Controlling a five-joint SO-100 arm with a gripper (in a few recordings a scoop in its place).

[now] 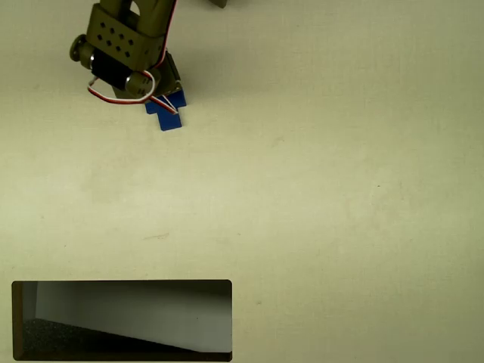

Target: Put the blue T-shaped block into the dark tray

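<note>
- Overhead view: the pale tabletop (pixel 318 189) lies bare across its middle and right side, leaving wide room between the arm at the top left and the dark tray (pixel 121 321) at the bottom left edge.
- The blue T-shaped block (pixel 168 112) sits on the tabletop at top left, well apart from the tray, partly hidden beneath the arm.
- The hand (pixel 162 94) hangs directly over the block; its fingers are hidden, so I cannot tell whether they are spread or pinching.

Bright blue block (pixel 168 113) on a pale cream counter (pixel 318 189). The tray (pixel 121 284) has a black rim, speckled dark floor and light grey wall. Olive-drab arm (pixel 125 38), red-and-white wires (pixel 155 97).
</note>
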